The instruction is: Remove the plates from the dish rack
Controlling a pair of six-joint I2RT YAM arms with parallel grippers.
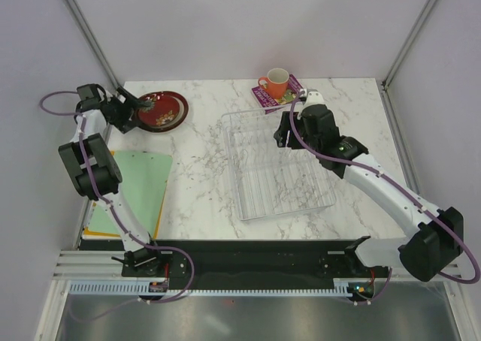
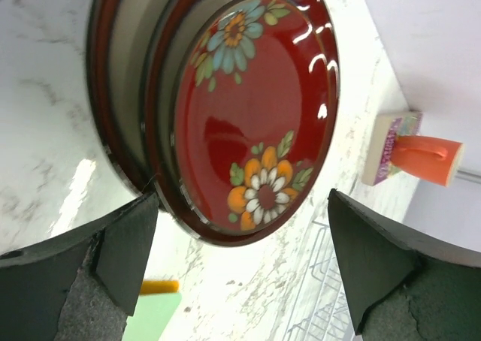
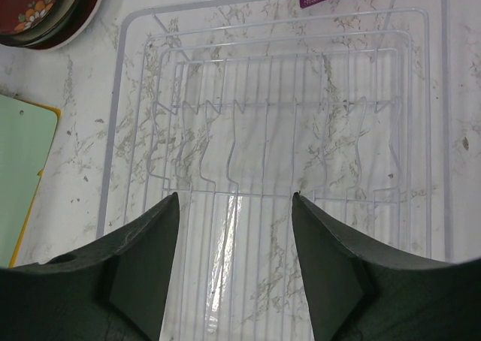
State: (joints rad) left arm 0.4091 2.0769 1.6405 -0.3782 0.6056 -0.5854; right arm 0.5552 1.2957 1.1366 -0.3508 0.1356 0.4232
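A stack of red plates (image 1: 161,110) with painted flowers lies flat on the marble table at the back left, outside the dish rack. My left gripper (image 1: 137,105) stands open at the stack's left edge. In the left wrist view the plates (image 2: 248,108) fill the space just ahead of the wide-apart fingertips of that gripper (image 2: 242,228), and nothing is held. The see-through dish rack (image 1: 278,168) sits mid-table with no plate in its slots. My right gripper (image 1: 285,134) hovers open over the rack's far part. The rack's ribs (image 3: 278,131) show between the right gripper's (image 3: 234,198) fingers.
An orange cup (image 1: 275,82) stands on a purple book (image 1: 282,95) behind the rack. A green mat (image 1: 139,183) lies on a yellow board along the table's left edge. Frame posts rise at the back corners.
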